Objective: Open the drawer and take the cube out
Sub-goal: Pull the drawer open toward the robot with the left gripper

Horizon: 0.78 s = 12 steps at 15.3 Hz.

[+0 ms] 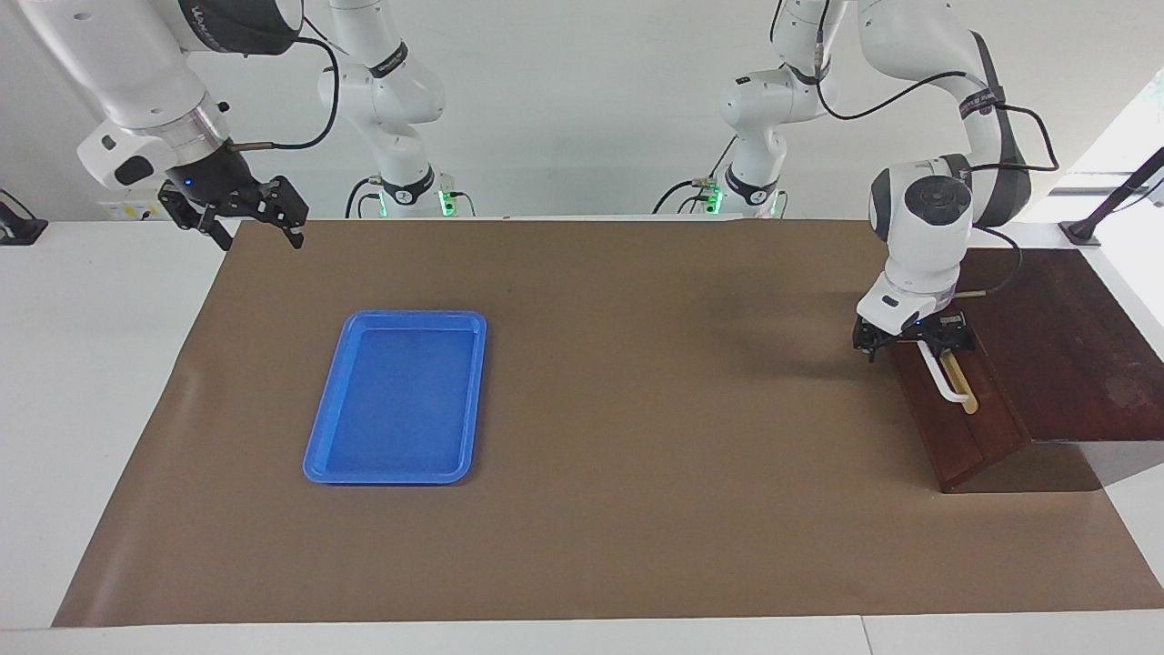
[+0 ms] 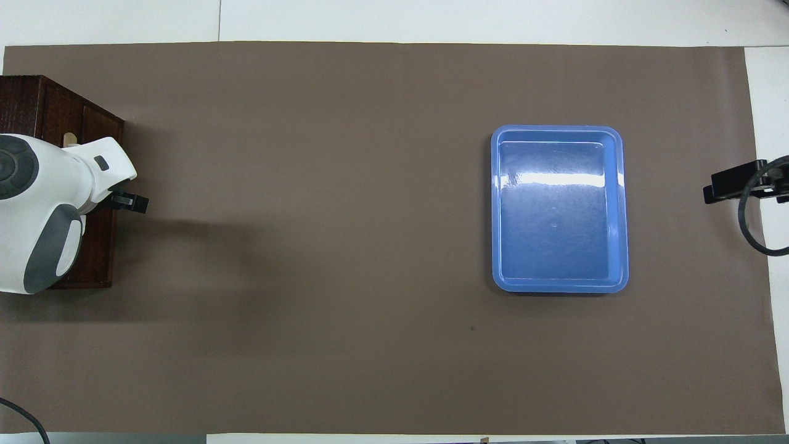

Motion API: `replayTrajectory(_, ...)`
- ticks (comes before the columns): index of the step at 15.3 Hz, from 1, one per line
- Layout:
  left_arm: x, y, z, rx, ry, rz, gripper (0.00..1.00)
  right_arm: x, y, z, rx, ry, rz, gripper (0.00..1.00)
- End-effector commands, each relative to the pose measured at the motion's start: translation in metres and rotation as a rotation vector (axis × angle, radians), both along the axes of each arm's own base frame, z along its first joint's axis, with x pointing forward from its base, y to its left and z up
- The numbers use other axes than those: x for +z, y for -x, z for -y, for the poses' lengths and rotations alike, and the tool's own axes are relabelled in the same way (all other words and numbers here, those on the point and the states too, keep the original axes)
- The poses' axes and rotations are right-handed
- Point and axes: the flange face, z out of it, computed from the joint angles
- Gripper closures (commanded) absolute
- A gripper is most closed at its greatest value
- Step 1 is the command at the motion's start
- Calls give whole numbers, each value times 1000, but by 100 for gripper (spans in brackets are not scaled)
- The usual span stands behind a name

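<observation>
The drawer (image 1: 968, 409) sat shut in its dark wooden box (image 1: 1064, 346) at the left arm's end of the table, its front flush with the box and no pale interior showing. The cube was not visible in either view. The left gripper (image 1: 912, 337) was down at the end of the white bar handle (image 1: 941, 375) nearer the robots, at the top edge of the drawer front; its fingers were spread, not pressed together on the handle. In the overhead view the left arm's wrist covered most of the box, and only a dark tip of the left gripper (image 2: 129, 201) stuck out past the drawer front.

The right gripper (image 1: 253, 211) hung in the air over the edge of the brown mat (image 1: 637, 364) at the right arm's end, waiting, with its fingers spread apart and nothing between them.

A blue plastic tray (image 1: 397, 397) lay flat on the mat toward the right arm's end, about as far from the robots as the right gripper's spot, with nothing in it.
</observation>
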Motion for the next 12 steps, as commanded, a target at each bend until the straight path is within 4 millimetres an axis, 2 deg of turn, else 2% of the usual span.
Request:
replayTrajectory(1, 2, 4, 53, -52, 7, 38, 0, 2, 2, 0, -16, -17, 0, 0)
replayTrajectory(2, 3, 5, 73, -36, 15, 52, 0, 0, 2, 0, -16, -16, -3, 0)
replayTrajectory(3, 2, 12, 106, -34, 21, 57, 0, 0, 3, 1, -19, -16, -4, 0)
replayTrajectory(4, 1, 17, 121, -28, 18, 49, 0, 1, 3, 2, -19, -15, 0, 0)
replayTrajectory(8, 1, 25, 144, -34, 17, 40, 0, 2, 2, 2, -21, -17, 2, 0)
replayTrajectory(12, 4, 28, 159, 2, 66, 38, 0, 1, 2, 3, -22, -17, 0, 0)
